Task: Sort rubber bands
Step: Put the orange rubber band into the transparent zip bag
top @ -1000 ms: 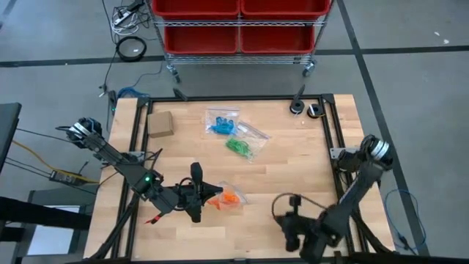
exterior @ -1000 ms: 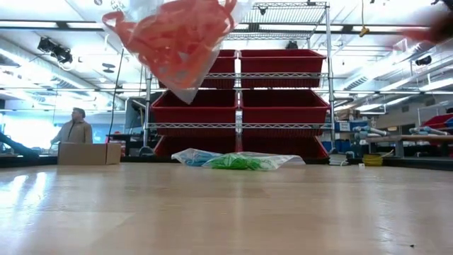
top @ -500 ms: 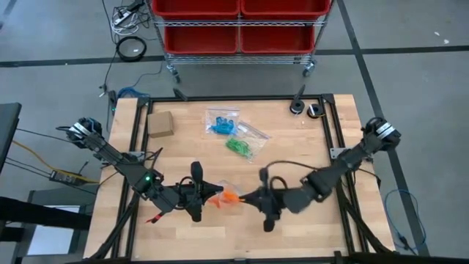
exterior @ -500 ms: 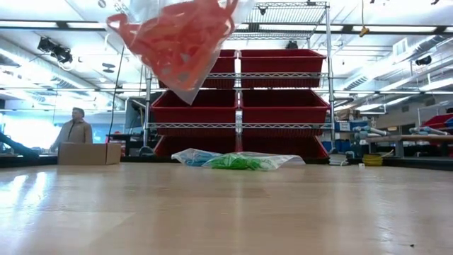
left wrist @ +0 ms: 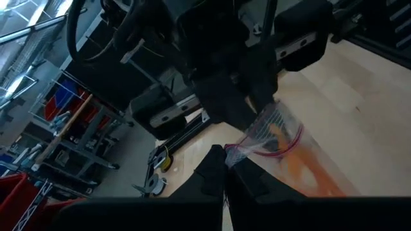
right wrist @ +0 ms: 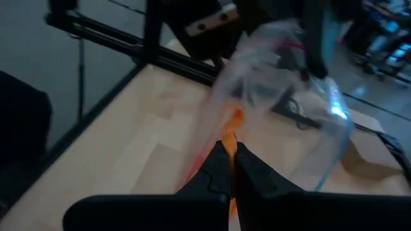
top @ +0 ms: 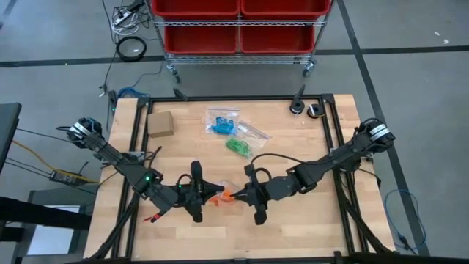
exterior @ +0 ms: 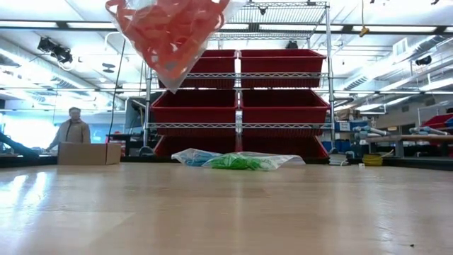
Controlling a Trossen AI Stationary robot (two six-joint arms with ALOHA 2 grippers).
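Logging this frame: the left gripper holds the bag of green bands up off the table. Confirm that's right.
Wrong colour. The bag held by the left gripper contains orange bands, as the low view shows. The green bag lies on the table.

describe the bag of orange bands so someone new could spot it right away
On the wooden table, look near the front edge, between the two arms. The clear bag of orange rubber bands hangs there, pinched by the left claw. The blue and green bags lie flat farther back.
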